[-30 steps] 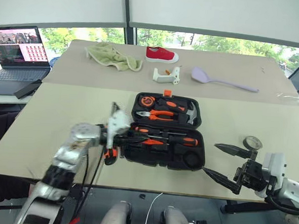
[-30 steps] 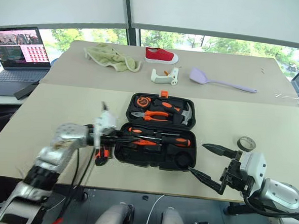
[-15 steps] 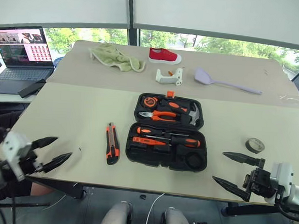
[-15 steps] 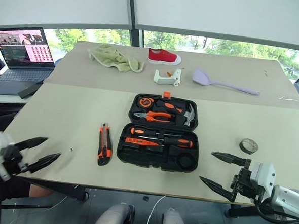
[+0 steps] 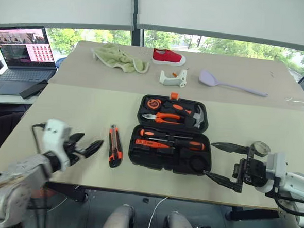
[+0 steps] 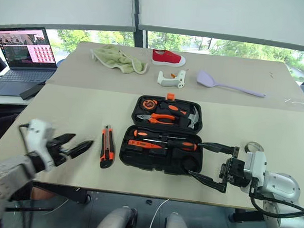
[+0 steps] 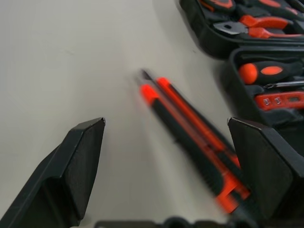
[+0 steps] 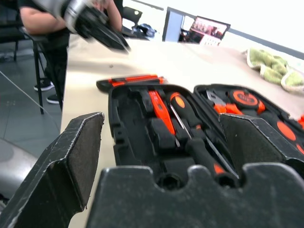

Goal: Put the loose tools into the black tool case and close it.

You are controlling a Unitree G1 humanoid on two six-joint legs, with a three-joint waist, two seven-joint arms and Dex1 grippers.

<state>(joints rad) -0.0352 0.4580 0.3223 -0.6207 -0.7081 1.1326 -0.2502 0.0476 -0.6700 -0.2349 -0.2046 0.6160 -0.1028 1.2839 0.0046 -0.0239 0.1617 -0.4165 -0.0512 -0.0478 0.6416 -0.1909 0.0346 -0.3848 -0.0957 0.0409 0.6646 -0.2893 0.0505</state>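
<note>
The black tool case (image 5: 137,155) lies open mid-table, with pliers, a hammer and a tape measure in its far half and the screwdrivers (image 5: 171,142) in its near half. The orange-and-black utility knife (image 5: 114,145) lies flat on the table just left of the case. My left gripper (image 5: 92,140) is open and empty, a short way left of the knife and pointing at it; the knife (image 7: 190,137) runs between its fingers. My right gripper (image 5: 208,159) is open and empty at the case's near right corner. The grey tape roll (image 5: 259,148) sits behind it.
On the far table lie a green cloth (image 5: 119,58), a red shoe (image 5: 168,56), a white bracket (image 5: 173,77) and a lilac spatula (image 5: 231,83). A laptop (image 5: 24,49) stands at the far left. A person (image 8: 42,19) sits beyond the table's left end.
My left gripper left the case's left edge, opened, swung out to the far left, and has come back toward the knife. My right gripper moved left to the case's corner.
</note>
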